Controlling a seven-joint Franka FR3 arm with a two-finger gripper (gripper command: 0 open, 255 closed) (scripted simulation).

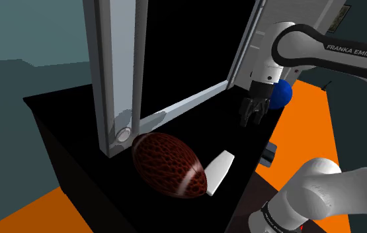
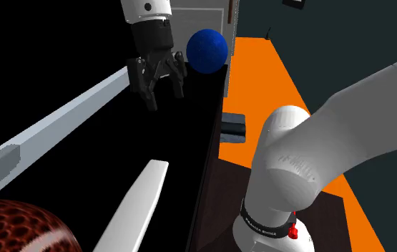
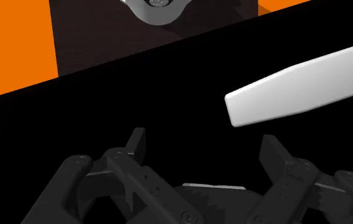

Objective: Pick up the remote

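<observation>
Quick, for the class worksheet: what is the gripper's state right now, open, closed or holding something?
Gripper: open, jaws apart, holding nothing; the white remote lies apart from it.

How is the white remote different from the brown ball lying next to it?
The remote is plain white; the brown ball is dark reddish brown with a net-like pattern. The remote is flat and thin; the brown ball is thick and egg-shaped. The remote looks smaller than the brown ball. Both lie side by side on the black table.
</observation>
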